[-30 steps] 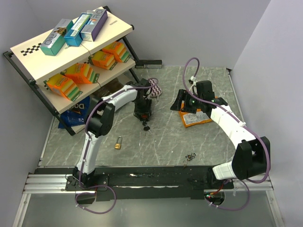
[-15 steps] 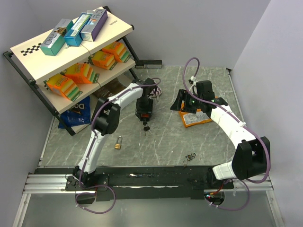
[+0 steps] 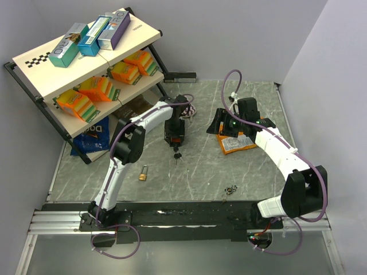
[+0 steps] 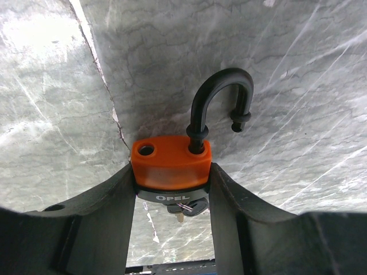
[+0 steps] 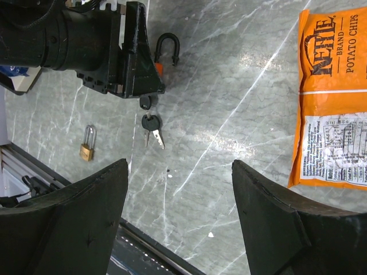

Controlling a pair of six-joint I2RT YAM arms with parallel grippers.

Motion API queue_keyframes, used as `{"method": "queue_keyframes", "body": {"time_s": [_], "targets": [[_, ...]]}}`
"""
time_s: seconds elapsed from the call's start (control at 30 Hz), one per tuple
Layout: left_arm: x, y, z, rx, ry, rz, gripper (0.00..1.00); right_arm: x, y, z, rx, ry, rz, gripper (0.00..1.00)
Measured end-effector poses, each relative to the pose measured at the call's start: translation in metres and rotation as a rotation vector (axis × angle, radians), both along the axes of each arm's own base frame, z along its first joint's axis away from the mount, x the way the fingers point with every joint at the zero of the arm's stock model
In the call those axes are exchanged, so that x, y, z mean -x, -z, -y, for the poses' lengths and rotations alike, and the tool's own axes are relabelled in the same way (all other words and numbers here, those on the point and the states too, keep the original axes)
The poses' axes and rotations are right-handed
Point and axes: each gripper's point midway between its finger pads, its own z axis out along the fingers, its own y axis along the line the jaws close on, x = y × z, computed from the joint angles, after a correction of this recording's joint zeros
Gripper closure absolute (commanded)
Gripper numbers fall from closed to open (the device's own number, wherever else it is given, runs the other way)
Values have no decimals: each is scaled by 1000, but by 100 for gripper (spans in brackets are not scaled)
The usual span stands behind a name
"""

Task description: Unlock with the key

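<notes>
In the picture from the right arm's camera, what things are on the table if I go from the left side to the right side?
small brass padlock → bunch of keys → orange chips bag. I left out the orange padlock, because it sits right above the keys.

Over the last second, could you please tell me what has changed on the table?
The left arm swung slightly rightward; the left tool still clamps the orange padlock, shackle open. The keys, brass padlock, chip bag and open right tool stayed put.

A robot lab cell: grey partition walls (image 3: 241, 34), stocked shelf rack (image 3: 139, 32).
</notes>
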Motion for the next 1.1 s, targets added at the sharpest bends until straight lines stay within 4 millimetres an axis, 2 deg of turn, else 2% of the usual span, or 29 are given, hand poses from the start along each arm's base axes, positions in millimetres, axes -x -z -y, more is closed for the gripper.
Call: {"method": "queue_keyframes", "body": {"time_s": [0.33, 0.53, 0.6, 0.73, 0.93, 1.1], "targets": [[-1, 0, -1, -8, -2, 1, 36, 0, 0, 0, -2, -2, 0, 21], [-1, -2, 1, 5, -8, 4, 30, 0, 0, -1, -3, -3, 0, 21], [-1, -2, 1, 9, -14, 9, 30, 0, 0, -1, -3, -3, 0, 21], [-1, -2, 2, 15, -20, 19, 47, 0, 0, -1, -3, -3, -1, 21], [-3, -4, 0, 7, -22, 26, 53, 0, 0, -1, -4, -3, 1, 21], [-4, -5, 1, -1, -20, 11, 54, 0, -1, -1, -4, -3, 2, 21]]}}
